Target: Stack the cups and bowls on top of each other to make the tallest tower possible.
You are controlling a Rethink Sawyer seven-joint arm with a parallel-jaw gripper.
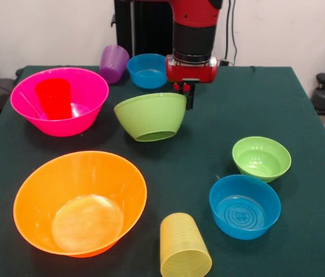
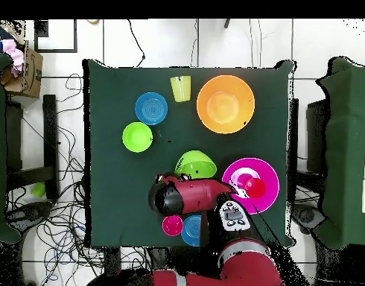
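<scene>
Nearest in the front view, the ribbed yellow cup (image 1: 184,247) lies on its side right of the large orange bowl (image 1: 80,202), with a blue bowl (image 1: 245,206) and small green bowl (image 1: 261,158) further right. Mid-table, the gripper (image 1: 186,91) pinches the right rim of the medium green bowl (image 1: 151,116), holding it tilted. Left of it, the bright red cup (image 1: 53,97) stands inside the hot pink bowl (image 1: 59,101).

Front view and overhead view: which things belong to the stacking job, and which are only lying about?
Job:
- large orange translucent plastic bowl
- hot pink plastic bowl holding bright red plastic cup
- medium lime green plastic bowl, tilted in the gripper
- small lime green bowl
- far blue bowl
- near blue bowl
- purple cup
- ribbed yellow cup
- pinkish-red cup

Lying about:
- cardboard box
- floor cables
</scene>
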